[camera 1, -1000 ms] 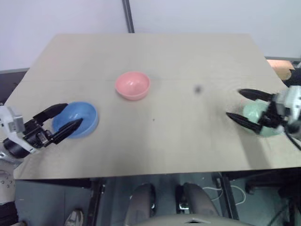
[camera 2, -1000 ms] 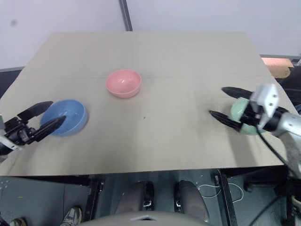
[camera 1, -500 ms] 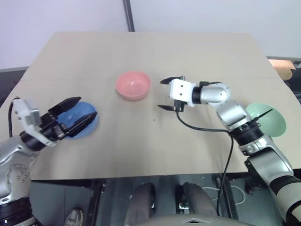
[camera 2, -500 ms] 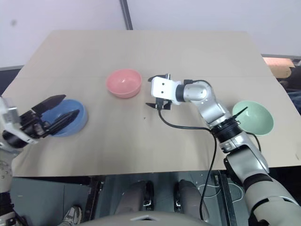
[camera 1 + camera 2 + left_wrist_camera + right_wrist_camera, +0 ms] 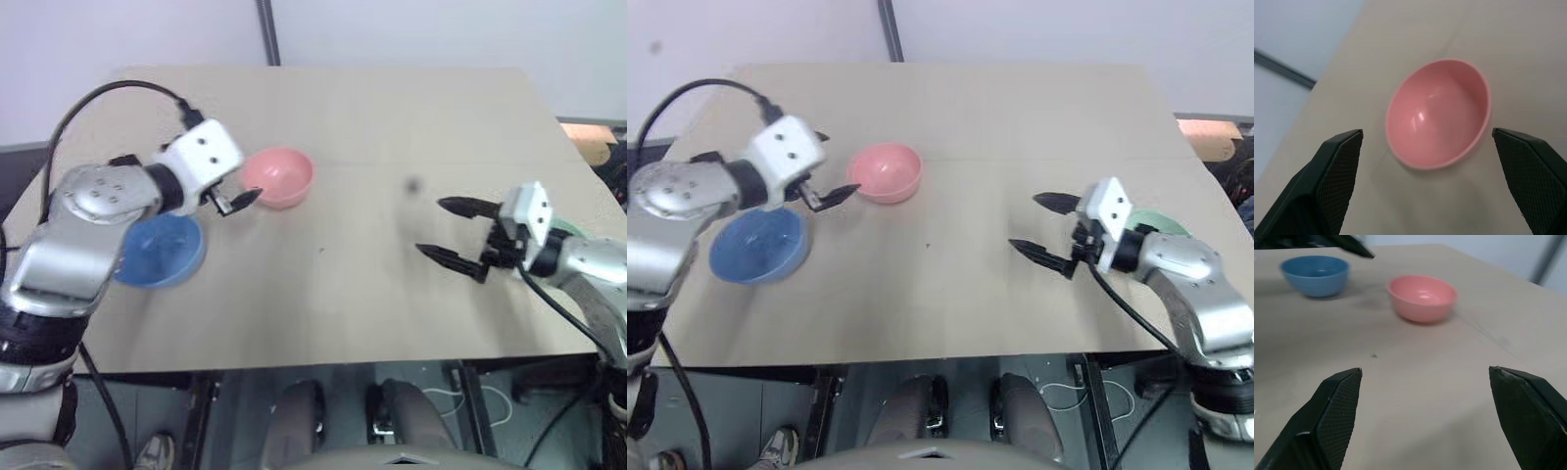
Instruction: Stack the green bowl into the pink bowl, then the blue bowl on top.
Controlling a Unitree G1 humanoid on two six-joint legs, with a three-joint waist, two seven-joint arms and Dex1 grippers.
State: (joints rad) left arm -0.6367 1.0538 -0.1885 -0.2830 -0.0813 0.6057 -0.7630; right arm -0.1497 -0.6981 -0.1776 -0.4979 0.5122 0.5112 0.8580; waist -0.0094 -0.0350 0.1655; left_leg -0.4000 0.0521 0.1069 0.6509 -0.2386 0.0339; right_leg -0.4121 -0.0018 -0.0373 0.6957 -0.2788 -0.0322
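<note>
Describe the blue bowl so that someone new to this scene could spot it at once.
On the beige table, look at the robot's left side, near the front edge. The blue bowl sits there under the left arm, nearer the robot than the pink bowl. It alone is sky blue and looks the widest.

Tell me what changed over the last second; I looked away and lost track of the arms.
The left hand left the blue bowl and swung across to the pink bowl, open and empty. The right hand reached out toward the pink bowl, then drew back near the green bowl, also open. All three bowls stayed put on the table.
</note>
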